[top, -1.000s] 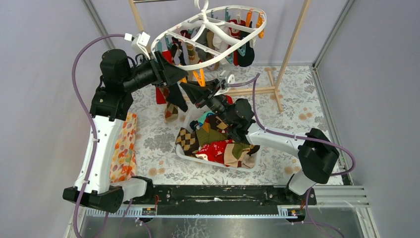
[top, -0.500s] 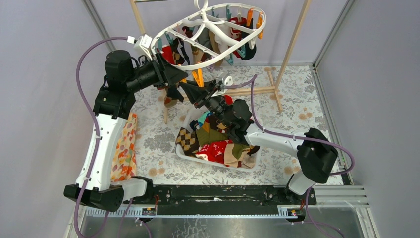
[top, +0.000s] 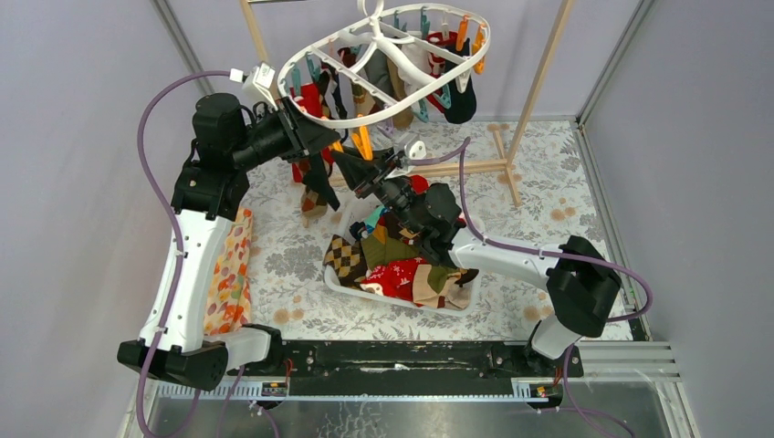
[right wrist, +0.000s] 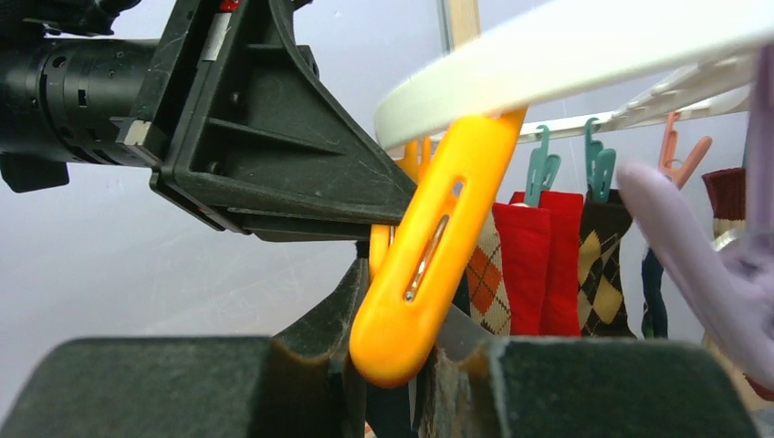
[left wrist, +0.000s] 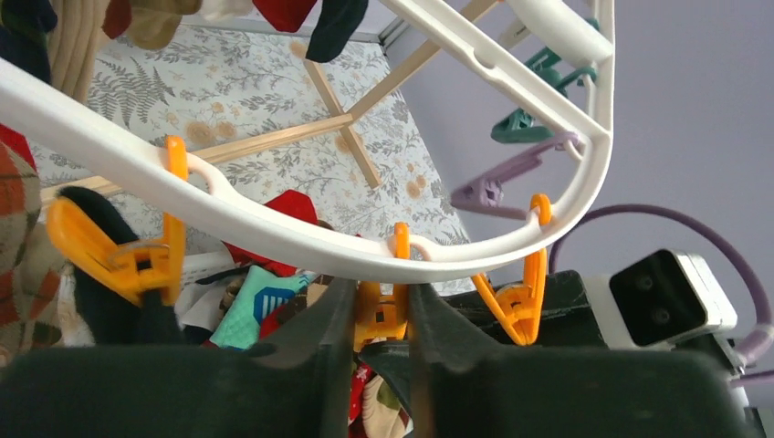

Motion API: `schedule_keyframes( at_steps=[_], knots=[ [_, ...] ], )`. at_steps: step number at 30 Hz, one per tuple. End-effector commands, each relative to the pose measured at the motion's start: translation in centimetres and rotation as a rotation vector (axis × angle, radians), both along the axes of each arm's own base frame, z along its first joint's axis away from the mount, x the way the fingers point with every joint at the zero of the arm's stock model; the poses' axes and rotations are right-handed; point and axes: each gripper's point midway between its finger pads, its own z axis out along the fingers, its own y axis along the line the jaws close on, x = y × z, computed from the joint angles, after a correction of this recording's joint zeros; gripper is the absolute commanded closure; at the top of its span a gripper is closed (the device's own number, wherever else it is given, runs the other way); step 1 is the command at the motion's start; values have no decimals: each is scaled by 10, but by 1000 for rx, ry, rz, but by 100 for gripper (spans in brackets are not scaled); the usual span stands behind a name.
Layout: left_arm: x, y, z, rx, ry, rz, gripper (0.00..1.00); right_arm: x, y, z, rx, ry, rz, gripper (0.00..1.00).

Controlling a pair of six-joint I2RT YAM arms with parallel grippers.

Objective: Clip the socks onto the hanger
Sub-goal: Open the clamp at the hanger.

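The left claw (left wrist: 381, 297) squeezes an orange clip (left wrist: 379, 324) on the hanger (left wrist: 274, 233), top middle seen from above. The right claw (top: 339, 160) is just below; whether it is open, I cannot tell. Socks (top: 397, 274) fill the basket (top: 333, 274) mid-worktop.

White-shelled arms (top: 196, 265) with black joints (top: 214, 119) and looping purple cables (top: 151, 96).

The leaf-print table (top: 548, 182) carries a white basket (top: 339, 280) (full of socks (top: 402, 274)); an orange floral cloth (top: 228, 274) lies left.
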Motion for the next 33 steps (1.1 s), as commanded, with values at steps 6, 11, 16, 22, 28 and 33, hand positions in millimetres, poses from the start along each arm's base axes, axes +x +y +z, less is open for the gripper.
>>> schedule_keyframes(
  at_steps=[6,11,16,22,28,33],
  knots=[
    [11,10,15,2,-60,76,100,-17,-6,12,-2,-36,-20,42],
    [8,8,17,6,-68,58,100,-17,-39,-12,-45,45,-102,0],
    [6,7,17,19,-78,45,100,-36,-75,-63,-131,189,-101,0],
    [5,8,16,41,-89,41,100,-64,-107,-116,-353,430,-71,0],
    [3,7,14,62,-89,22,100,-91,-128,-159,-673,606,-35,0],
    [2,6,9,70,-86,10,100,-126,-127,-165,-871,515,171,5]
  ],
)
